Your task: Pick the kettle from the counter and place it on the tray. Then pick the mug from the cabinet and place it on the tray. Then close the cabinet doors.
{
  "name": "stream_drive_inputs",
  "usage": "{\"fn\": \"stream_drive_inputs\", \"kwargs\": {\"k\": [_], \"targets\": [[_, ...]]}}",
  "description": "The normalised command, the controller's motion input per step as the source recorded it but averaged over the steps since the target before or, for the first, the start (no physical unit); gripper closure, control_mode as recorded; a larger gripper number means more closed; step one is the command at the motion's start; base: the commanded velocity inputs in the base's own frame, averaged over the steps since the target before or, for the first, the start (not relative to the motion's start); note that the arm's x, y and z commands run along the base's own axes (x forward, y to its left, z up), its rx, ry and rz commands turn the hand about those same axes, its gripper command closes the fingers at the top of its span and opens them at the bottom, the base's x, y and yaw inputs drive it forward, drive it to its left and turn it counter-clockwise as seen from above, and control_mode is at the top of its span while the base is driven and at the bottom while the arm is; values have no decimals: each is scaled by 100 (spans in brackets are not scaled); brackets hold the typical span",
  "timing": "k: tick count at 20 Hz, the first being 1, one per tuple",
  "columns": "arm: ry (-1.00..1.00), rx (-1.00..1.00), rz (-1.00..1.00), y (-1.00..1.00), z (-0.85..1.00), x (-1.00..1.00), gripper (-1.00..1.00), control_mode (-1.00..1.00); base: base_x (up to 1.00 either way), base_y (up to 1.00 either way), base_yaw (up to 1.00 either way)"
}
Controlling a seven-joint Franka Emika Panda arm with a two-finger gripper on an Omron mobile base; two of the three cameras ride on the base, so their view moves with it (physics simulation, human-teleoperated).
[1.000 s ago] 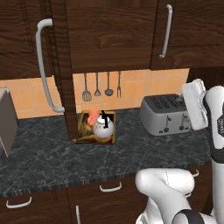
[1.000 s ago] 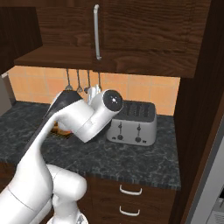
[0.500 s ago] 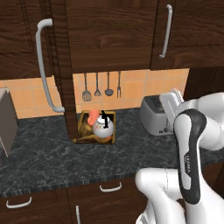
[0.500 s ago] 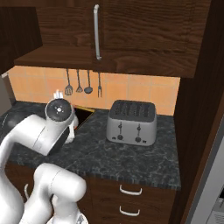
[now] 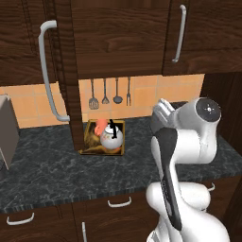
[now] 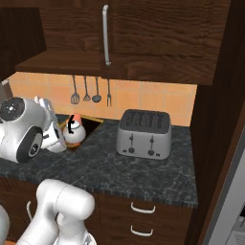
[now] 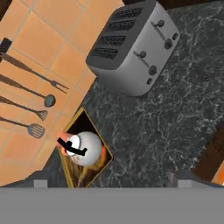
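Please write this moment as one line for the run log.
stage: cabinet doors left | small white kettle and orange mug: on golden-brown tray | gripper: open, holds nothing

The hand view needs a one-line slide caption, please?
Kettle and mug on the tray, toaster beside.

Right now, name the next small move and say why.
Probably raise the open jaws toward the dark brown wood-grain cabinet door standing open: the small round white kettle and orange-coral mug already sit on the golden-rimmed tray.
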Motion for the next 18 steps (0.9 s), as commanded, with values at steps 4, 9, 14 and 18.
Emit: {"fn": "stream_drive_inputs", "kwargs": {"k": [4, 9, 14, 18], "targets": [[-36, -51, -18, 0, -7, -11, -100, -100, 0, 0, 0], [-42, -46, -1, -30, -18, -3, -100, -100, 0, 0, 0], [-47, -58, -9, -49, 2, -16, -100, -100, 0, 0, 0], [-32, -67, -27, -27, -2, -23, -100, -100, 0, 0, 0]]}}
